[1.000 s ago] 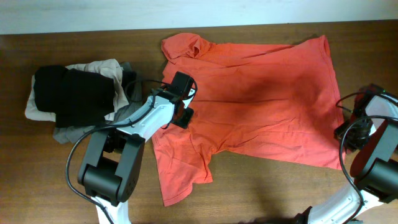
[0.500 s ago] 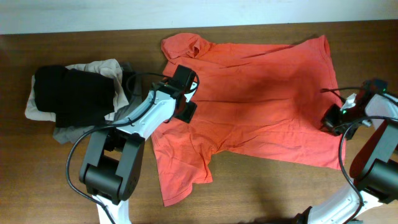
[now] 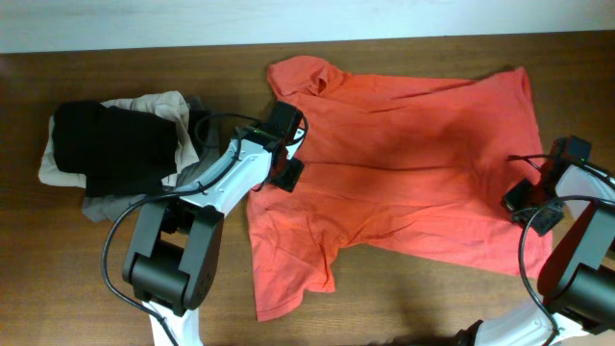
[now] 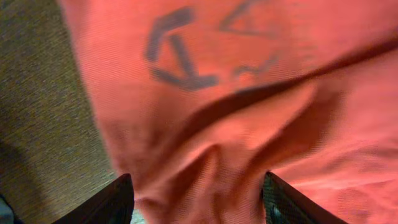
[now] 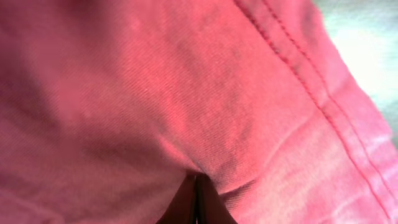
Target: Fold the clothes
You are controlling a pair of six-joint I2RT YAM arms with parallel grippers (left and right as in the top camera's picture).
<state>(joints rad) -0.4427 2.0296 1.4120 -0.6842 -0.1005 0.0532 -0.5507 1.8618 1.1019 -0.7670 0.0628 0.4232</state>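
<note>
Red-orange T-shirt (image 3: 413,163) lies spread out; right gripper (image 5: 196,186) pinches the cloth just in from its hem tight between the jaws; left gripper (image 4: 196,199) stands wide, cloth below and between; likely straightening before folding; next, left must close on fabric.

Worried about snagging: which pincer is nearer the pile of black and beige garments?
Left. The left pincer is over the shirt's edge, right beside the pile; the right pincer grips the cloth just in from the shirt's hem on the far side.
</note>
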